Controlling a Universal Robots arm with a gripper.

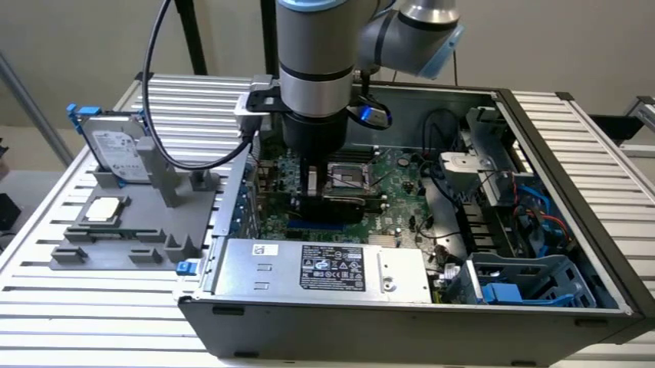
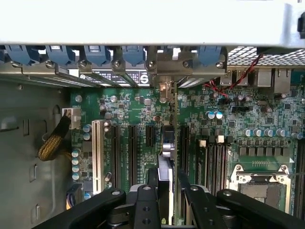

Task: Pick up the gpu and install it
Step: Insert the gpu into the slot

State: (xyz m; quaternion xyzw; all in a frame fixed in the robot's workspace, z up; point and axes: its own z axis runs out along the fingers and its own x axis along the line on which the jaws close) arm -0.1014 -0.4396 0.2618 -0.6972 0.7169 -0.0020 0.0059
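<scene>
The gripper (image 2: 167, 200) was clamped on the gpu (image 2: 174, 143), held edge-on over the motherboard's (image 2: 138, 114) expansion slots inside the computer case (image 1: 573, 146); installation was in hand; seating looked to demand exact alignment with slot and rear bracket opening.

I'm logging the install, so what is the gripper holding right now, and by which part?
The gripper holds the gpu edge-on by its top edge, over the motherboard slots.
</scene>
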